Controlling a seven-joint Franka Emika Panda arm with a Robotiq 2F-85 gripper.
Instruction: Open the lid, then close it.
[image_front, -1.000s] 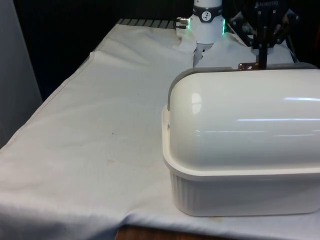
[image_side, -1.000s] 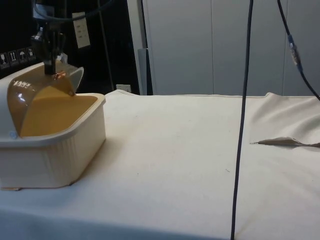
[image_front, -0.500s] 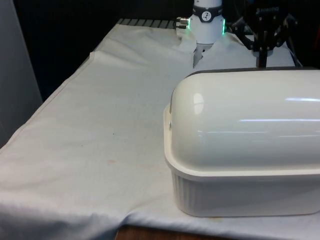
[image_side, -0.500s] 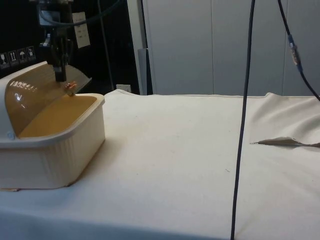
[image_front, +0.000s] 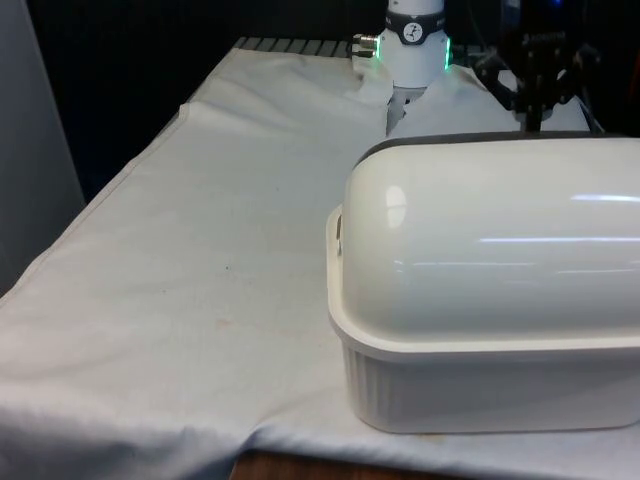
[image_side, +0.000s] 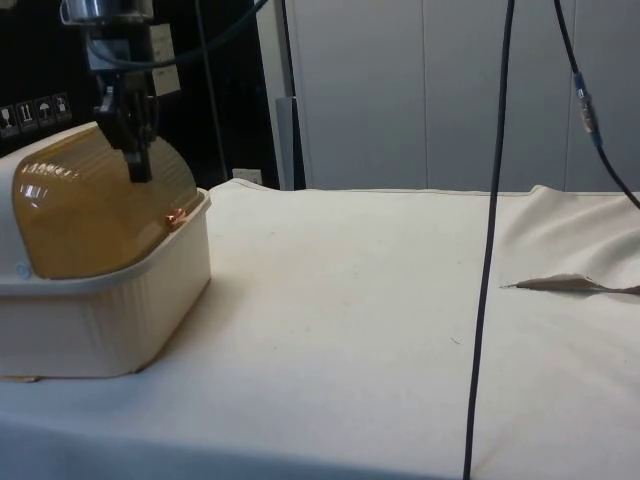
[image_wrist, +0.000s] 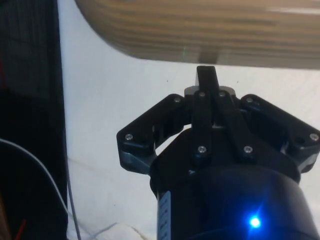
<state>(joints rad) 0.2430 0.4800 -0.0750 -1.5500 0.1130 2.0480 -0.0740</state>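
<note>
White cloth (image_side: 380, 300) covers my table. At the side view's left sits the bread box (image_side: 100, 320), its amber lid (image_side: 95, 215) rolled down nearly to the box's front rim. My gripper (image_side: 140, 165) hangs just above the lid, fingers pressed together, gripping nothing. I judge the risk is a lid not fully seated, or fingertips scraping it.

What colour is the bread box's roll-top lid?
Translucent amber-brown, clearest in the side view: lid, over the cream bread box.
</note>
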